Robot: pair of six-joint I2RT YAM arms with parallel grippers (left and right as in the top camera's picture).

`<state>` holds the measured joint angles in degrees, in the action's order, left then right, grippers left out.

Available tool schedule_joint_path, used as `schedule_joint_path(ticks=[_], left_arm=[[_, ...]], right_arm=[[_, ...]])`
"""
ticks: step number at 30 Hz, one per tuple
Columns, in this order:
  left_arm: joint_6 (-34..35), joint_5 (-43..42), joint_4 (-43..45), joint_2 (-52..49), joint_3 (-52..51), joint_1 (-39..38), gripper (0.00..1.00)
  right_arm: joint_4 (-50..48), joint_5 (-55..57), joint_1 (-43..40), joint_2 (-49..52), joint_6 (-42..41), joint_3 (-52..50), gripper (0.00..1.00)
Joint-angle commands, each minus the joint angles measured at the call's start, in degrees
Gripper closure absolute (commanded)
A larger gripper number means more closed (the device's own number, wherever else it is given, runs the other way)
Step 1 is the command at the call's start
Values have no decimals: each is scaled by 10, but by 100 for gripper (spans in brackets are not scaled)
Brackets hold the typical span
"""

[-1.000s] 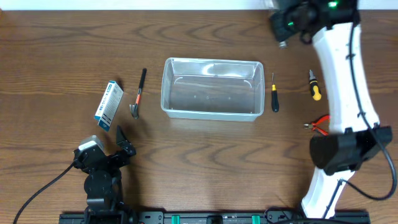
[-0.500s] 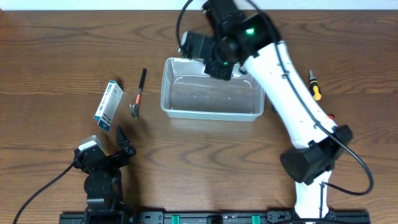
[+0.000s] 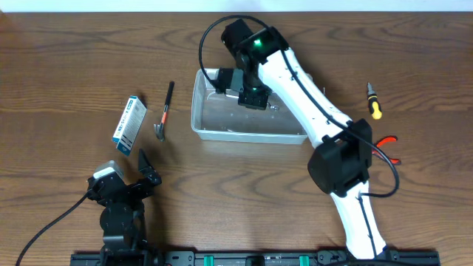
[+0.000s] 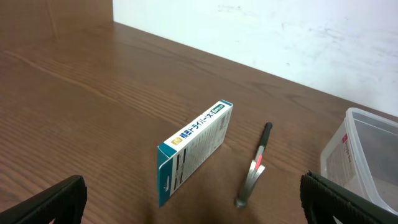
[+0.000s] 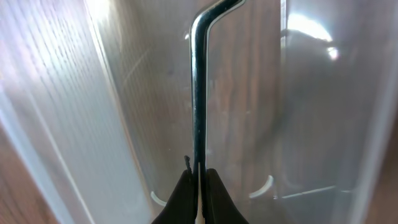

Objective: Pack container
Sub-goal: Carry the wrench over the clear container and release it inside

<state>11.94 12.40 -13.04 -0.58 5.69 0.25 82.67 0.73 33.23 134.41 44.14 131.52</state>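
The clear plastic container (image 3: 198, 111) stands mid-table; it also shows at the right of the left wrist view (image 4: 367, 155). My right gripper (image 3: 250, 94) is over the container's left-centre, shut on a thin metal L-shaped rod (image 5: 199, 93) held roughly level over it. The container's clear wall (image 5: 118, 124) and floor fill the right wrist view. My left gripper (image 3: 145, 167) is open and empty near the front left of the table, with its fingers (image 4: 199, 199) at the edges of its wrist view.
A blue-and-white box (image 3: 129, 122) (image 4: 193, 149) and a small hammer (image 3: 164, 111) (image 4: 255, 168) lie left of the container. A yellow-handled screwdriver (image 3: 375, 101) and red-handled pliers (image 3: 386, 148) lie to the right.
My right arm swung from the far back right corner leftward to over the container and now holds the rod above it. The left arm has not moved.
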Motion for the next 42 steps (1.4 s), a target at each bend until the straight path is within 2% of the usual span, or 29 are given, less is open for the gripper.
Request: schedule_joint_path(ticks=[1,13,15,17,20,21,28,35,37,40,42], left_arm=[[-5,3,-5,3,-14,-2,2],[-5,3,-5,3,-14,-2,2],[-5,3,-5,3,-14,-2,2],[-5,3,-5,3,-14,-2,2],[-5,3,-5,3,-14,-2,2],[-5,3,-5,3,-14,-2,2],[-5,3,-5,3,-14,-2,2],[-5,3,-5,3,-14,-2,2],[-5,3,-5,3,-14,-2,2],[-6,3,-5,3,-14,-2,2],[-5,3,-5,3,-14,-2,2]], right_arm=[[4,5,-7,39,-9,3,99],[3,6,-7,116,-33,3,99],[0,5,-7,118,-35,4,84],[0,5,-7,118,-41,4,79],[-4,5,-7,118,-57,4,54],[-5,4,-7,118,-61,4,51],[-13,3,-6,91,-88,16,39],[-7,9,-7,25,-117,47,38],[-11,32,-10,-8,-142,52,34],[-12,96,-24,-61,-205,54,20],[-5,126,-41,-95,-246,54,20]])
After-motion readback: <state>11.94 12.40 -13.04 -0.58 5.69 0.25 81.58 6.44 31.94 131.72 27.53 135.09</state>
